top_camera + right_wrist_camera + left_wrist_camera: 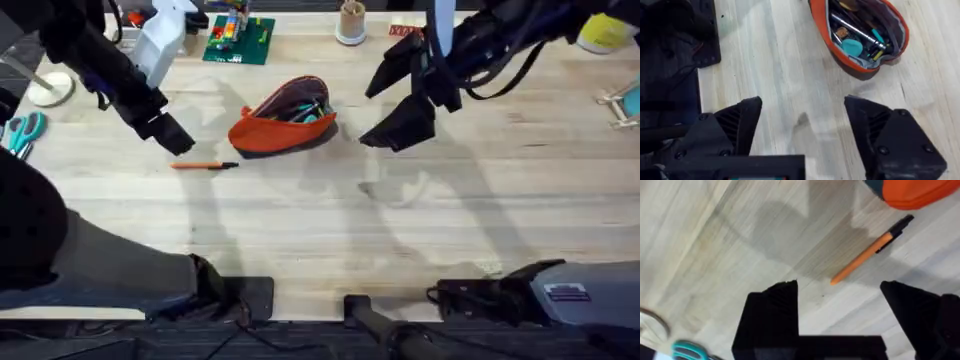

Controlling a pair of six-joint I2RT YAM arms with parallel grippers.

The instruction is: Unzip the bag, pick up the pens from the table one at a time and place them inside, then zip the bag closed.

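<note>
Just beyond left gripper (840,305) (fingers apart): orange pen (871,250).

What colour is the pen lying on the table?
Orange with a black end, the pen shows best in the left wrist view.

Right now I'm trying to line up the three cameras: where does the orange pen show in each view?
Overhead: the pen lies on the table left of centre, just below-left of the bag.
Left wrist: the pen runs diagonally at centre-right, beyond the open left pincer.
Right wrist: not in it.
Shared landmark: the bag, in all three views, open in the right wrist view.
</note>
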